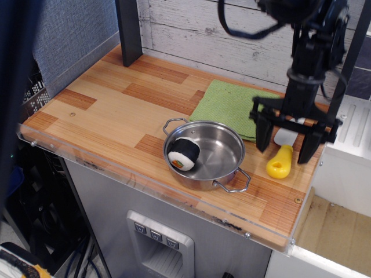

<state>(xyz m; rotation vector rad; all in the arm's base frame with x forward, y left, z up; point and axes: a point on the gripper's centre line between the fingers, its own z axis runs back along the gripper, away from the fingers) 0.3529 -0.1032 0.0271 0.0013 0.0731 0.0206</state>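
1. End effector. The gripper (pixel 283 153) hangs vertically over the right end of the bench (pixel 116 116), close to its right edge and about midway between the front edge and the back wall. The two black fingers (pixel 263 134) are spread wide and point straight down. Nothing is pinched between them.

2. Nearest object. A toy knife with a yellow handle and a white blade lies flat on the bench, directly below the gripper. The blade sits in the gap between the two fingers. The yellow handle extends from that gap toward the front edge, its end just past the fingertips. Each finger stands to one side of the tool. Whether either fingertip touches the knife or the bench surface cannot be told from this view.

3. Adjacent objects.
- A green cloth (pixel 229 107) lies flat toward the back edge, just beside the knife. The finger on that side stands in front of its corner.
- A steel pot (pixel 223 152) with two loop handles stands near the front edge, touching the cloth's front border and near the knife handle but apart from it.
- A plush sushi roll (pixel 184 153) lies inside the pot against the wall farthest from the gripper.
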